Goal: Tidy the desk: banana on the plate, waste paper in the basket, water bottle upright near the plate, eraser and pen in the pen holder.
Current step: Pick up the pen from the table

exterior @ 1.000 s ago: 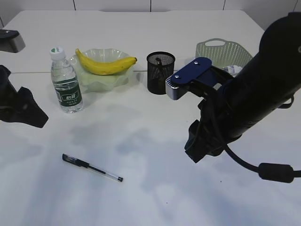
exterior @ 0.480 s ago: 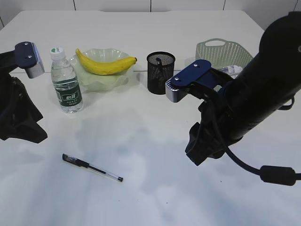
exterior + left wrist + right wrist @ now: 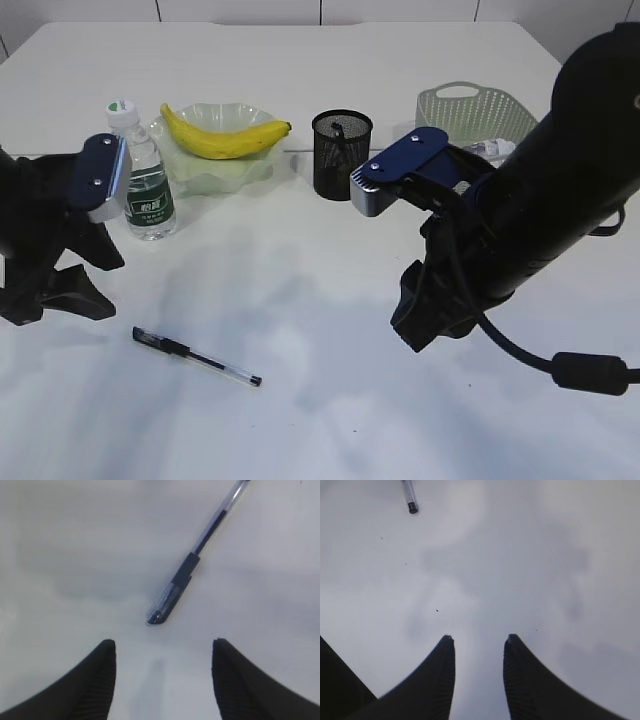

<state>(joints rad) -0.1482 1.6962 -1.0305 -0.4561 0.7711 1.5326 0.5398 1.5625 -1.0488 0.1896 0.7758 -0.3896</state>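
Left gripper (image 3: 162, 672) tilted over pen (image 3: 192, 570) (jaws apart), empty

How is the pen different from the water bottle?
The pen lies flat on the table; the water bottle stands upright. The pen is thin and mostly dark; the bottle is fat, see-through, with a green label and white cap. The pen lies alone; the bottle stands beside the plate.

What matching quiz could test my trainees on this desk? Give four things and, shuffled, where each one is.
Things:
1. banana
2. pen
3. water bottle
4. crumpled paper

Places:
A. in the basket
B. lying flat on the bare table
C. on the green plate
D. upright, left of the plate

Pairs: 1-C, 2-B, 3-D, 4-A
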